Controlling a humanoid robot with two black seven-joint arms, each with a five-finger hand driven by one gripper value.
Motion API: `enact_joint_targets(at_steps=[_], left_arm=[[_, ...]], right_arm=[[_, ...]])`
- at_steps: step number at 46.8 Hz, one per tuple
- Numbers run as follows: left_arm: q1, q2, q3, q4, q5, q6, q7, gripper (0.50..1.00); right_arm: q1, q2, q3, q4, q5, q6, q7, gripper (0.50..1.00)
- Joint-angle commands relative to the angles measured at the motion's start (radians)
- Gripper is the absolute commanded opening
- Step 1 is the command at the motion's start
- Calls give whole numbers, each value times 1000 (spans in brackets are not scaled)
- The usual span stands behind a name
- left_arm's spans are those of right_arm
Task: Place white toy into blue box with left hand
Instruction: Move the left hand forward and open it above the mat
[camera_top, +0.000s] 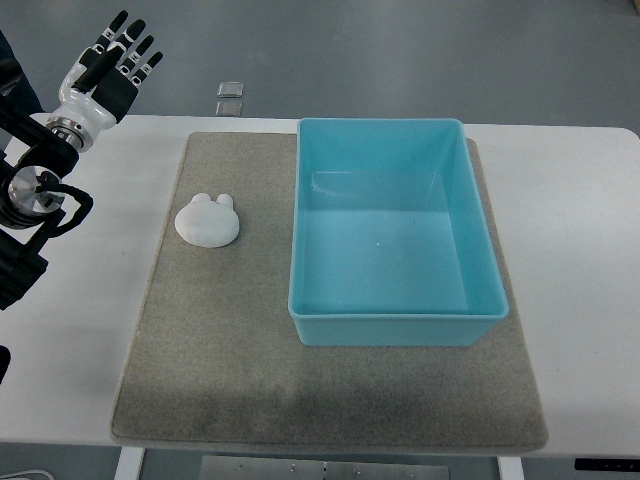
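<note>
A white table (90, 340) is seen from above, covered in its middle by a grey mat (230, 380). On the mat's right part a blue box (398, 332) is set, its long side running away from the robot; nothing is seen inside it. The white toy (208, 220) — a rounded shape with two small ears at its far edge — lies on the mat just left of the box, apart from its wall and untouched.

The left hand (112, 62) is held at the upper left, over the table's far-left corner and partly beyond its edge, well away from the toy. Its fingers (137, 52) are stretched out and slightly spread — nothing is grasped. The left arm (30, 190) is seen along the left edge. On the floor beyond the table, two small square plates (230, 97) are visible.
</note>
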Motion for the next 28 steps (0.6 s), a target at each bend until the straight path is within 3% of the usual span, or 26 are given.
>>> enact_joint_targets(at_steps=[1, 20, 28], left_arm=[[-3, 4, 3, -2, 4, -6, 1, 994], [0, 13, 8, -28, 46, -34, 0, 994], [-6, 73, 106, -64, 49, -34, -2, 994]], right_arm=[[0, 0, 0, 0, 0, 0, 0, 936], [0, 0, 0, 0, 0, 0, -1, 936], [0, 0, 0, -1, 0, 0, 0, 936]])
